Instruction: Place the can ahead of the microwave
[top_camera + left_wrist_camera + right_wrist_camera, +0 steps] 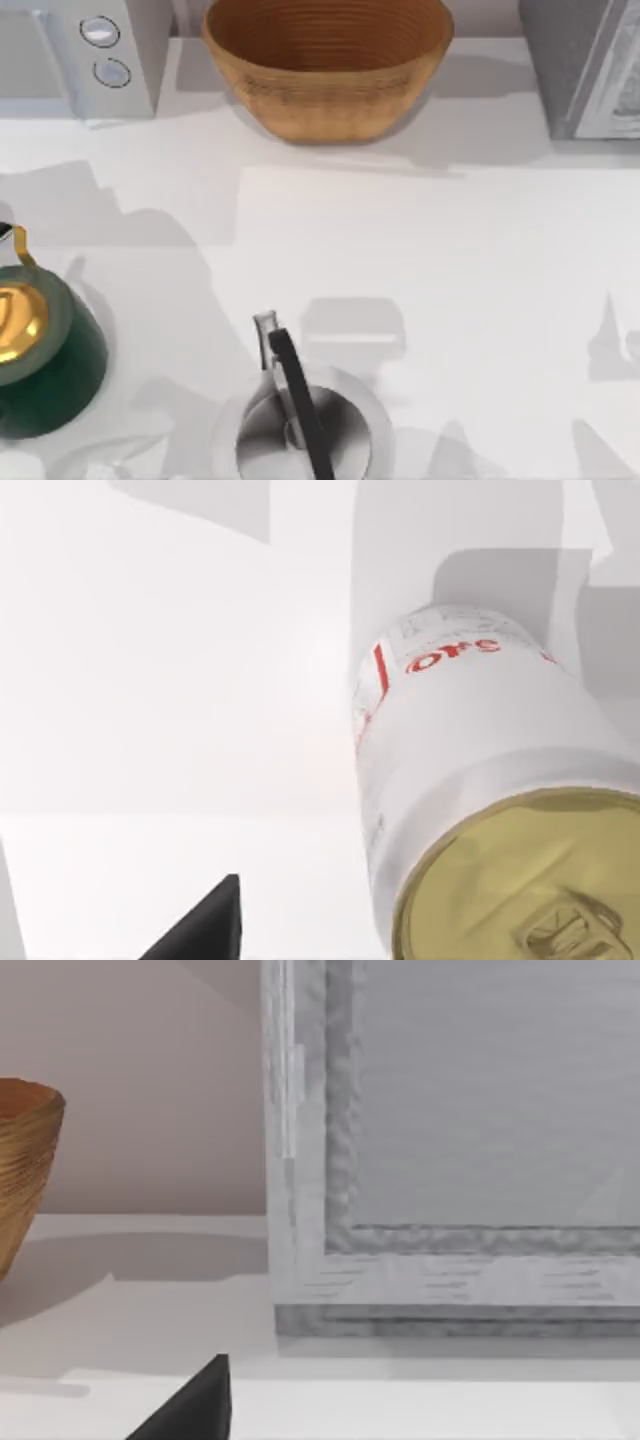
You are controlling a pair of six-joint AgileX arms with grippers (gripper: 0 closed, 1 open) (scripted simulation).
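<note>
From my left wrist camera the can stood upright on the desk just beside the left end effector, gold top toward the lens; whether its fingers were spread I could not tell. The microwave sat at the desk's far left corner.

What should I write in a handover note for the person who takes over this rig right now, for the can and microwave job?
Left gripper: close beside the small white cylindrical can with red label and dull gold top, above the white table. A grip is not confirmed.
Right gripper: idle, facing the darker grey boxy appliance.
Pale grey-white boxy microwave with two round silver dials: far left corner.
Done: the left arm has reached the can.
Left: confirm the grip, then set the can ahead of the microwave.
</note>
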